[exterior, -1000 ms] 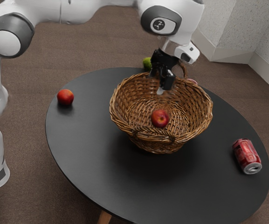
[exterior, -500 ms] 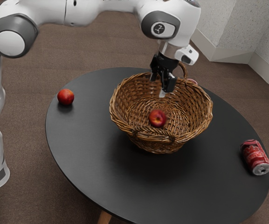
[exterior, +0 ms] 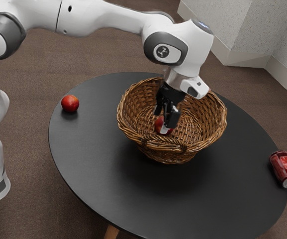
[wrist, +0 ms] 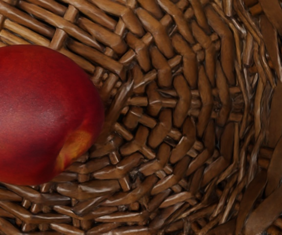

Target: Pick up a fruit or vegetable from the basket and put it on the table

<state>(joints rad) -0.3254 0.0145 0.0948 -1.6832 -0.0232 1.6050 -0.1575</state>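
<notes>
A brown, faintly streaked floor spreads beneath a dark, rounded table with a wooden leg. At the exterior view's upper right, pale speckled walls meet a plain, light baseboard.

In our wrist view, we see from close a red fruit, smooth and rounded, inside the brown woven basket. One part of the fruit is outside of our sight. On its dark red skin we notice a yellow-orange patch. Beside it, the strands of the basket cross each other tightly and shine a little. Well apart from the fruit, small pale gaps appear between some darker strands.
</notes>
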